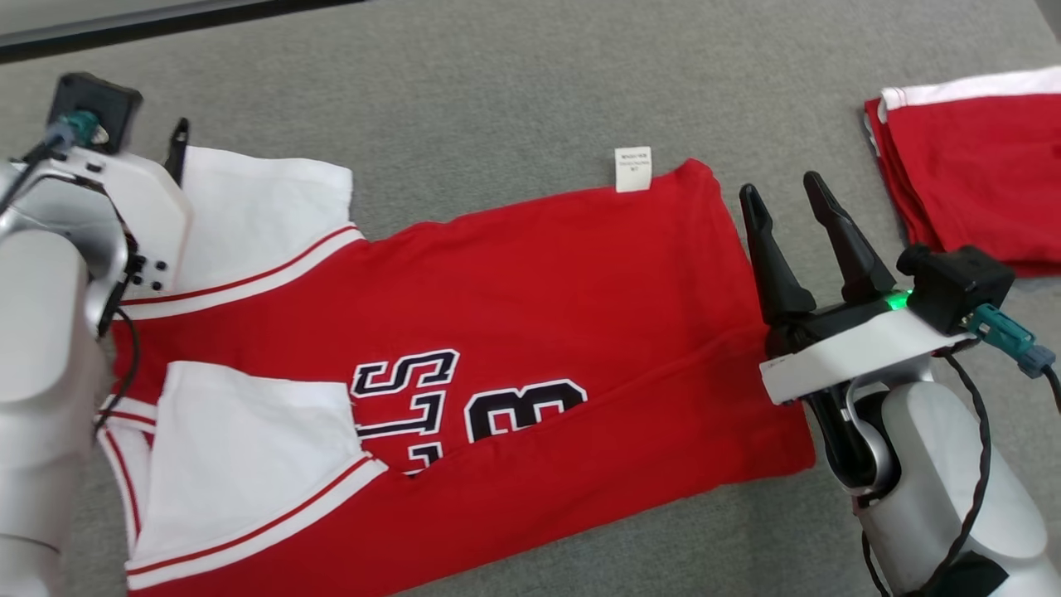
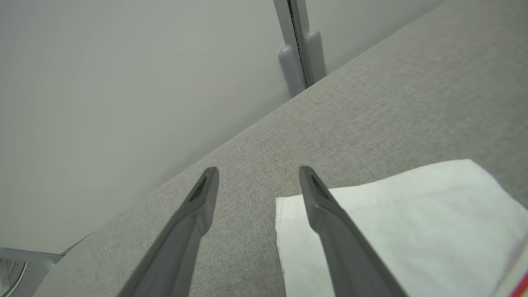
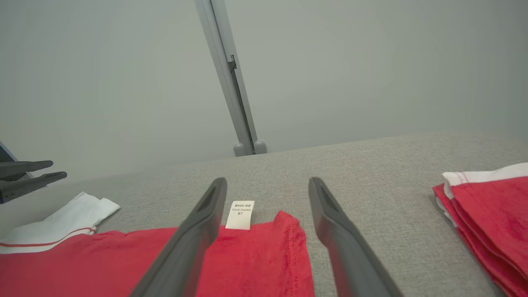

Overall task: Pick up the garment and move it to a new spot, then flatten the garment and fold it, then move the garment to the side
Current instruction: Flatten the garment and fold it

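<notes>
The garment is a red jersey with white sleeves and dark lettering, lying flat on the grey table with its lower long edge folded over. Its white label sticks out at the far hem. My right gripper stands open just off the hem's right edge, holding nothing. In the right wrist view the fingers straddle the label and the hem corner. My left gripper is open above the far white sleeve, one finger over the sleeve's corner, empty. In the head view the left wrist hides part of it.
A second red garment, folded with a white edge, lies at the table's far right. A pale wall with a grey post rises behind the table's far edge. Bare grey tabletop stretches beyond the jersey.
</notes>
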Available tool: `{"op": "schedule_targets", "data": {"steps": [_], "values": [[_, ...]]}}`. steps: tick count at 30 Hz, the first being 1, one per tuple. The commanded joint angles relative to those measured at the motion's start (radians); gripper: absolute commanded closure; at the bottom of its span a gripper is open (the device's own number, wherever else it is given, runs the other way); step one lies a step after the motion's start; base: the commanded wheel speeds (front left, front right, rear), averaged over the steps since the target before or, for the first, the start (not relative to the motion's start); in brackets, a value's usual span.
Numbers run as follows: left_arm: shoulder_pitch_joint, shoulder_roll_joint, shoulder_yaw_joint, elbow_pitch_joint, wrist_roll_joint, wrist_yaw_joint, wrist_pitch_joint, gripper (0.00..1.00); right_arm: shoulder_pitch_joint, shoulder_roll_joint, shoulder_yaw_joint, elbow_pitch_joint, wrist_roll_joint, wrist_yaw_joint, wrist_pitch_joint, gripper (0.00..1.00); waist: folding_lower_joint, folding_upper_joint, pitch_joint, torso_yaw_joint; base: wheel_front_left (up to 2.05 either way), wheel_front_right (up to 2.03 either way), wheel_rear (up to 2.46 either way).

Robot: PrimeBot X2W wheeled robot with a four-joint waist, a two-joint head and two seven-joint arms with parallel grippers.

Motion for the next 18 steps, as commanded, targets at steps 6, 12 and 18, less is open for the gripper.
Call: {"op": "schedule_targets", "data": {"steps": [6, 12, 18], "values": [[-0.075, 0.072, -0.132, 0.06, -0.141, -0.006, 0.135, 0.0, -0.034, 0.017, 0.018, -0.005, 0.011, 0.0, -0.014, 0.0, 0.0, 0.0, 0.043, -0.054, 0.0, 0.0, 0.0], [-0.101, 0.166, -0.269, 0.047, -0.276, -0.006, 0.239, 0.0, -0.041, 0.016, 0.022, 0.007, 0.034, 0.0, -0.031, 0.0, 0.0, 0.0, 0.052, -0.073, 0.0, 0.0, 0.0], [-0.094, 0.204, -0.325, 0.04, -0.37, -0.006, 0.295, 0.0, -0.047, 0.015, 0.026, 0.023, 0.041, 0.0, -0.041, 0.0, 0.0, 0.0, 0.055, -0.078, 0.0, 0.0, 0.0]]}}
